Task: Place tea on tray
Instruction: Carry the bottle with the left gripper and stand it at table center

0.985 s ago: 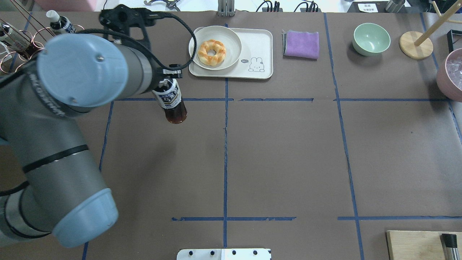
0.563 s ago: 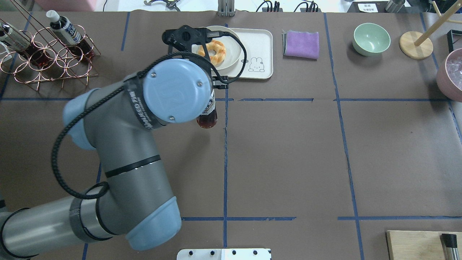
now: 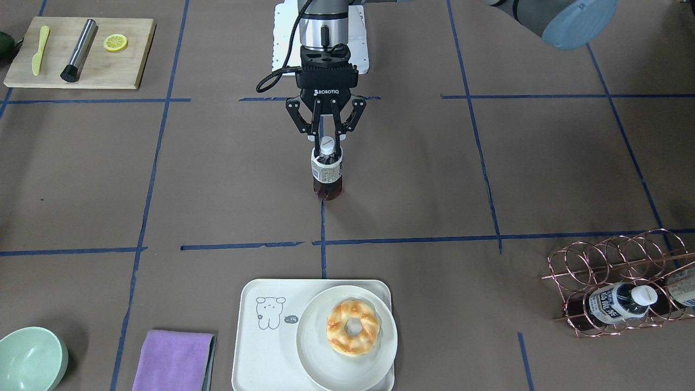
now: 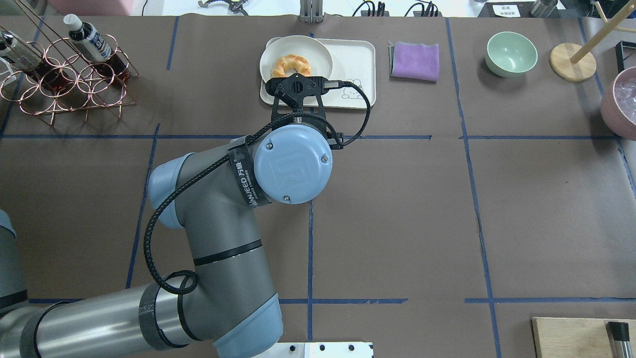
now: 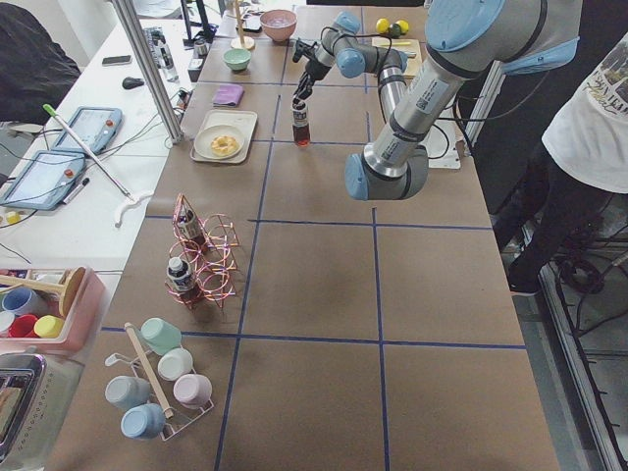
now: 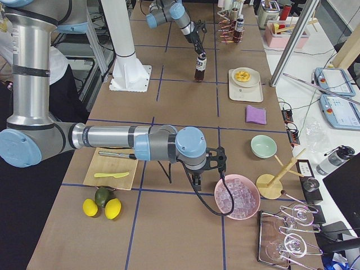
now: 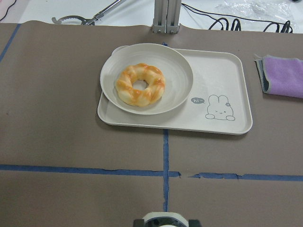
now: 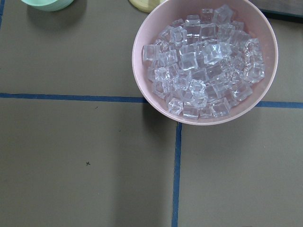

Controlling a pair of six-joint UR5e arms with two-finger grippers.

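Observation:
The tea bottle (image 3: 327,175), dark brown with a white cap, stands upright in my left gripper (image 3: 326,147), which is shut on its cap and neck. It is on the brown table at the centre tape line, on the robot's side of the cream tray (image 3: 266,347). The left wrist view shows the tray (image 7: 222,75) ahead, its bunny-cartoon half bare, and the bottle's cap (image 7: 165,220) at the bottom edge. In the overhead view the arm hides the bottle; the tray (image 4: 357,54) lies just beyond the wrist. My right gripper (image 6: 196,181) hangs by the ice bowl; it is open.
A round white plate (image 3: 320,364) with a doughnut (image 3: 353,327) fills one half of the tray. A purple cloth (image 3: 174,359) and green bowl (image 3: 27,358) lie beside it. A copper wire rack (image 3: 613,282) holds other bottles. A pink bowl of ice (image 8: 206,61) sits under the right wrist.
My left arm has swung rightward with the bottle, from left of the tray to the centre tape line, in front of the tray. The grip has not changed.

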